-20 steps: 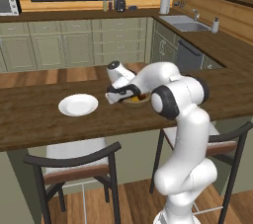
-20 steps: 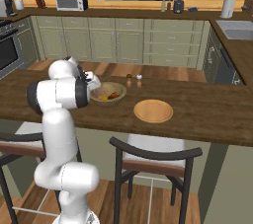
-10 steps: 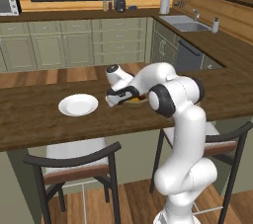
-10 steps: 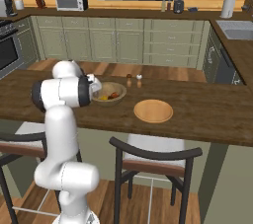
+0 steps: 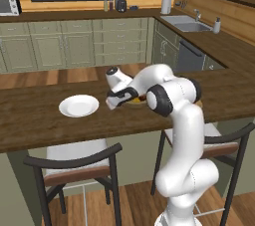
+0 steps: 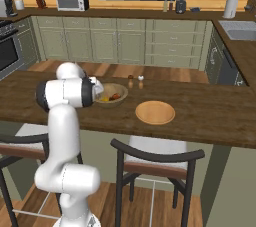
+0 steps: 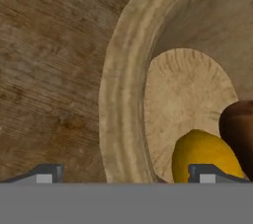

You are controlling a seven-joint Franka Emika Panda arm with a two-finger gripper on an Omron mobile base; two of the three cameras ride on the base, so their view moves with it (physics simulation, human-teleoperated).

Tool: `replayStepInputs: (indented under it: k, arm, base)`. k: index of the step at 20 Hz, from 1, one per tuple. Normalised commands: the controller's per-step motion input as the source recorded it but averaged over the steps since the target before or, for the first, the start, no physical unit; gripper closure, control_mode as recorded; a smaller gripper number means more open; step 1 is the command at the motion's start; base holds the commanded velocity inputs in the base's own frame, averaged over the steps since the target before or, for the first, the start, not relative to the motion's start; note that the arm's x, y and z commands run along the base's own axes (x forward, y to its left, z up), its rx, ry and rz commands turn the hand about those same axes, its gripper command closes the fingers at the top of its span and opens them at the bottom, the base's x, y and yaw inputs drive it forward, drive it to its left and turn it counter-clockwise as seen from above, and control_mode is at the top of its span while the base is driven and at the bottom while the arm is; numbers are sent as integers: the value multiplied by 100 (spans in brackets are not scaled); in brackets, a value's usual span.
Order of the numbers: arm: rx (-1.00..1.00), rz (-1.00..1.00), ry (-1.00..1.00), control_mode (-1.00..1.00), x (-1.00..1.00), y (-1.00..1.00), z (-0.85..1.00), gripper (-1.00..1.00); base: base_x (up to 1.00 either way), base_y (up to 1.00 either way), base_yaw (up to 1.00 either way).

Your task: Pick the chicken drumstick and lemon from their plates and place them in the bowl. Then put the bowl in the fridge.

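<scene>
- The gripper (image 7: pixel 123 173) has its jaws wide apart, straddling the near-left rim of the bowl (image 7: pixel 118 114) and clamped on nothing.
- Inside the bowl lie the lemon (image 7: pixel 202 151) and, touching it, the chicken drumstick (image 7: pixel 239 129).
- The white plate (image 5: pixel 78 105) on the left and the wooden plate (image 6: pixel 155 112) on the right both look bare.
- Judgement: filling is done; gripping the bowl's rim is in hand. Next calls for closing on the rim and lifting level, then carrying it to the fridge.

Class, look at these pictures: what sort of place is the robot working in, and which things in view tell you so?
A home kitchen, rendered rather than real. The signs: green cabinets under a wooden worktop, a microwave by an oven, a sink, and an island counter with stools.
</scene>
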Motion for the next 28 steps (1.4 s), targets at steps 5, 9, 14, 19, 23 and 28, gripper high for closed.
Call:
replayStepInputs:
  k: [5,9,14,19,23,28]
  arm:
    - [-1,3,2,-100,11,0,-11,-100]
    - [0,3,0,-100,15,0,-7,100]
    - [0,4,0,-100,12,0,-9,100]
    - [0,6,1,-100,11,0,-6,100]
    - [0,14,-3,-100,-3,-11,7,100]
    - [0,27,-2,-100,-21,-24,61,100]
  base:
    - [0,0,0]
    - [0,0,0]
    - [0,0,0]
    - [0,0,0]
    - [0,0,0]
    - [0,0,0]
